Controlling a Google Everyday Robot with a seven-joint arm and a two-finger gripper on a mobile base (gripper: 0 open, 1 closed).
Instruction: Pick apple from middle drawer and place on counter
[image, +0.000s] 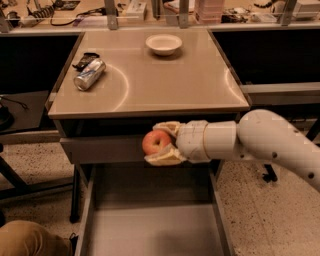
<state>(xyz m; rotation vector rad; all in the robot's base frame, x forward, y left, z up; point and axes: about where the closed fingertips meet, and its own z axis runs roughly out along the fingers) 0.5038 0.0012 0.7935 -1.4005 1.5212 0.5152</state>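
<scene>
My gripper (158, 143) is shut on the red-orange apple (155, 142), one cream finger above it and one below. It holds the apple in the air in front of the top drawer front, above the back of the open middle drawer (155, 225). The drawer is pulled out toward the camera and its grey floor is bare. The beige counter (165, 75) lies just above and behind the apple. My white arm (260, 142) comes in from the right.
A silver soda can (90, 74) lies on its side at the counter's left, with a dark object (85, 60) behind it. A white bowl (163, 44) stands at the counter's back. A cluttered desk runs along the back. A brown object (27, 240) sits at bottom left.
</scene>
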